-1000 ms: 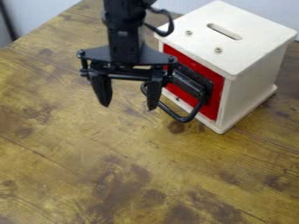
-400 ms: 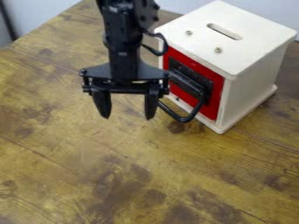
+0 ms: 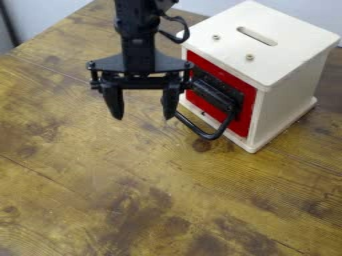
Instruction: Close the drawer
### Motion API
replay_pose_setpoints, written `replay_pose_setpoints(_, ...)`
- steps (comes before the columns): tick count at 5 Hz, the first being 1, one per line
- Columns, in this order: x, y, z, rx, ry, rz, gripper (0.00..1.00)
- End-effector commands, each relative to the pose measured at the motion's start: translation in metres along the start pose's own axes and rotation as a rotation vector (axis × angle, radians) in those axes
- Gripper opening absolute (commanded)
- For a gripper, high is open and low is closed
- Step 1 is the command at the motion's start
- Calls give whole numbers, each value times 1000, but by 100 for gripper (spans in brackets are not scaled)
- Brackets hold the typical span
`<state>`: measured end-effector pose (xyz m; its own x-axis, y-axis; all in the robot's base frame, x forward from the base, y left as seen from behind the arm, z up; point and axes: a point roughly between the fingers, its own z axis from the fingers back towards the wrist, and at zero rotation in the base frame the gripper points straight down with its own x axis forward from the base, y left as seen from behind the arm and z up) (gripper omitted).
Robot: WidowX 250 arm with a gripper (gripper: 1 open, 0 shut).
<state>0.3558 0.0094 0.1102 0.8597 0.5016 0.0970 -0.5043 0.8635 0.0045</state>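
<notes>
The drawer (image 3: 211, 97) has a red front and sits in the left face of a cream box (image 3: 265, 55). Its black loop handle (image 3: 201, 126) sticks out low toward the table. The drawer front sits flush in the box face. My gripper (image 3: 143, 106) hangs just left of the drawer and points straight down. Its black fingers (image 3: 116, 102) are spread wide with nothing between them. The right finger is close to the drawer front, and I cannot tell whether it touches.
The box with its slotted top stands at the back right of the worn wooden table (image 3: 120, 190). A dark table edge and floor show at the far left (image 3: 7, 25).
The gripper has rolled a little about its vertical axis and stays beside the drawer. Its jaws remain open.
</notes>
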Motion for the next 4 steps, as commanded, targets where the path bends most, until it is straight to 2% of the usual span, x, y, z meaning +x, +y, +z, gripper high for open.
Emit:
replay_pose_setpoints(1, 9, 2, 23, -32, -55, -22, 100)
replay_pose_setpoints(3, -21, -5, 43, -51, -69, -55, 100)
replay_pose_setpoints(4, -26, -6, 44, -36, -68, -52, 100)
